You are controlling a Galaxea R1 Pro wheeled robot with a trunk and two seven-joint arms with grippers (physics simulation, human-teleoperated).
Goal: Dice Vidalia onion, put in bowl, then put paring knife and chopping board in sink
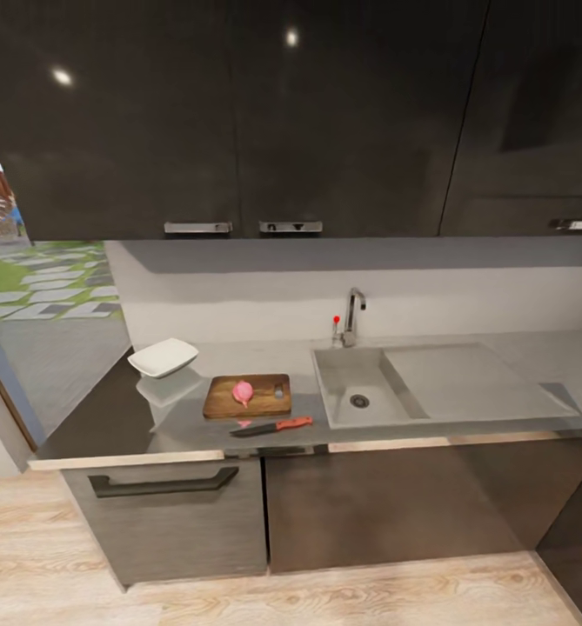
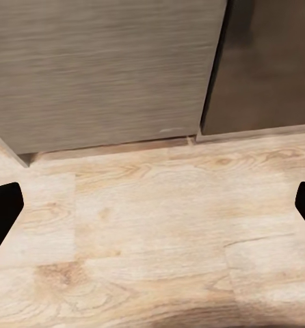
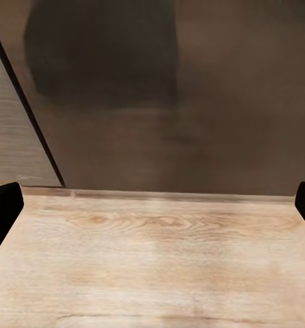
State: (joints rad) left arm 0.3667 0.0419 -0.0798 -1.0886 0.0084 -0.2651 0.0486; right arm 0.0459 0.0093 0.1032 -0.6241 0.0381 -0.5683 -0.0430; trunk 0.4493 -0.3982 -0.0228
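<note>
Onion on chopping board, frame centre-left; paring knife just below; both tools spread wide (over floor)

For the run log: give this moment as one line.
onion: on chopping board | paring knife: countertop | sink: empty | left gripper, right gripper: open, over floor

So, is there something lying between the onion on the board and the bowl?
Nothing visible does. The onion lies on the chopping board, and the bowl stands just beyond the board's left end, with bare countertop between them.
</note>
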